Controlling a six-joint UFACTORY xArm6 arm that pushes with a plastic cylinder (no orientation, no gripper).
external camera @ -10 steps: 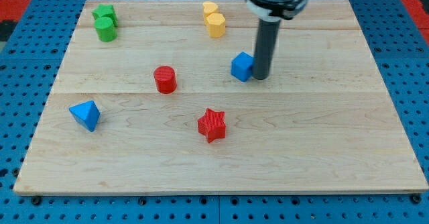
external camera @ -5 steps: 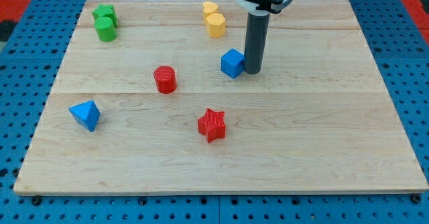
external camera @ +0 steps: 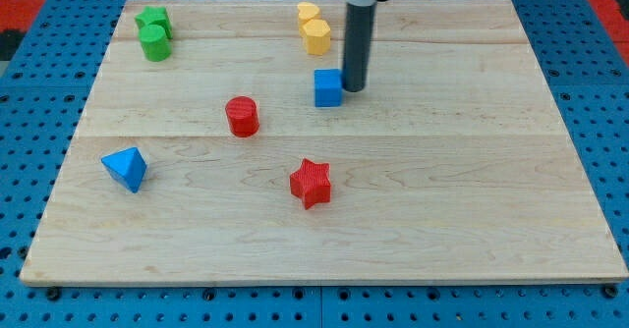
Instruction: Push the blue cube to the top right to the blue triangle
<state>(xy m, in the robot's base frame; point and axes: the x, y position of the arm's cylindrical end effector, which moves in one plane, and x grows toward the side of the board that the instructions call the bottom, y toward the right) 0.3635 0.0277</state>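
Note:
The blue cube (external camera: 328, 87) sits on the wooden board (external camera: 472, 171) a little above the middle. My tip (external camera: 353, 88) stands right against the cube's right side, touching or nearly touching it. The blue triangle (external camera: 126, 168) lies far away at the view's left, below and left of the cube. The dark rod rises from the tip to the view's top edge.
A red cylinder (external camera: 242, 116) stands between the cube and the triangle. A red star (external camera: 312, 183) lies below the cube. Two yellow blocks (external camera: 314, 28) sit just above the cube. Two green blocks (external camera: 153, 32) sit at the top left.
My tip has moved left and slightly up, pushing the blue cube left and a little up with it. The other blocks have not moved.

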